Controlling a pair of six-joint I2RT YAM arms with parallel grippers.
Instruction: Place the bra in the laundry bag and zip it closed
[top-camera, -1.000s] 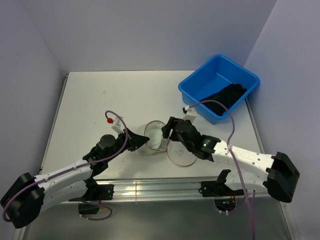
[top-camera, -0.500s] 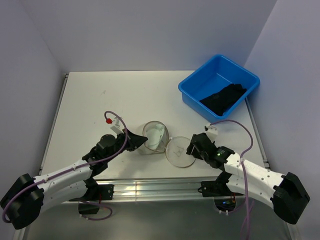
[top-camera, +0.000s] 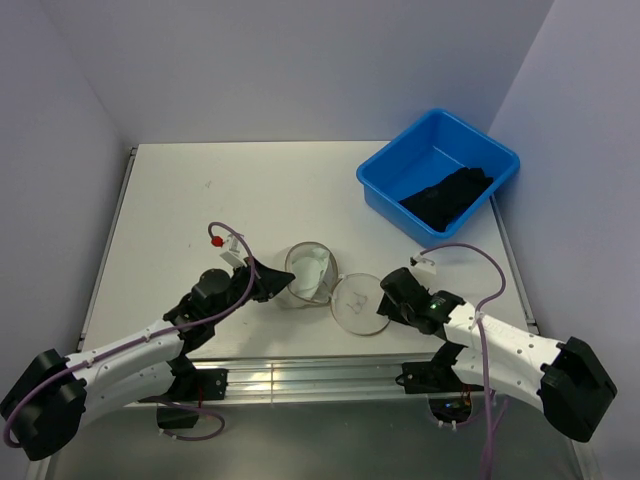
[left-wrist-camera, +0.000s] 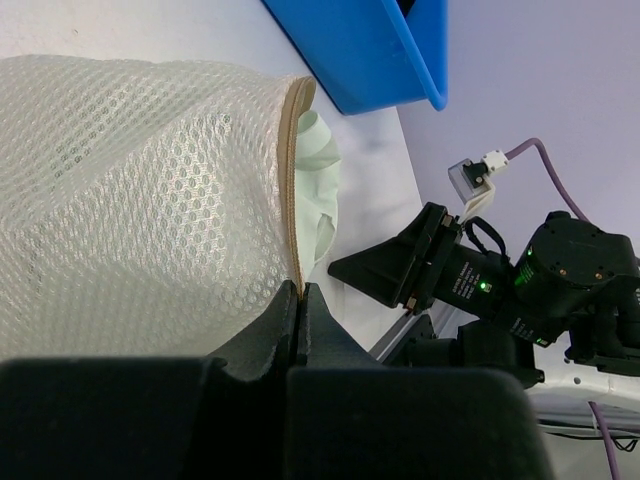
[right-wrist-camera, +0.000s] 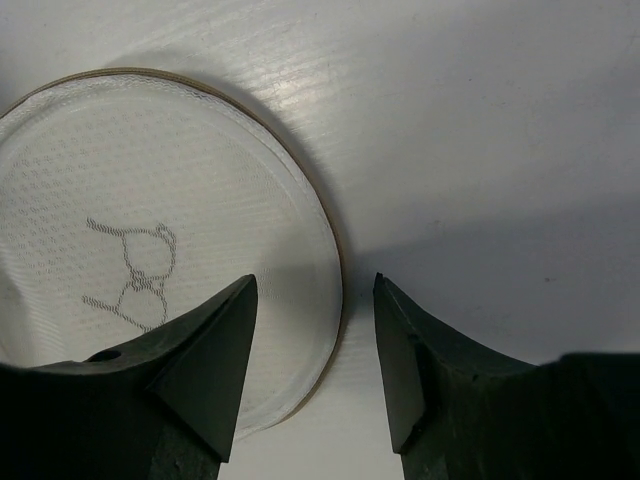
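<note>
The laundry bag (top-camera: 300, 275), whitish mesh with a tan rim, stands upright at the table's front middle. Its round lid (top-camera: 360, 303) is flopped open flat to the right. Pale fabric, the bra (top-camera: 317, 268), sits inside the opening; it also shows in the left wrist view (left-wrist-camera: 318, 185). My left gripper (left-wrist-camera: 300, 292) is shut on the bag's tan rim (left-wrist-camera: 291, 180), at the bag's left in the top view (top-camera: 274, 288). My right gripper (right-wrist-camera: 315, 290) is open and empty, its jaws straddling the right edge of the lid (right-wrist-camera: 150, 190), which carries a black mark (right-wrist-camera: 130, 275).
A blue plastic bin (top-camera: 400, 160) stands at the back right with a black garment (top-camera: 447, 195) in it. The right arm's cable (top-camera: 480, 262) loops above the table. The table's front edge (top-camera: 320, 362) runs just below both grippers.
My right gripper pulled back from the bag's opening toward the front right and now sits low at the lid's right edge. The left gripper has held still on the rim.
</note>
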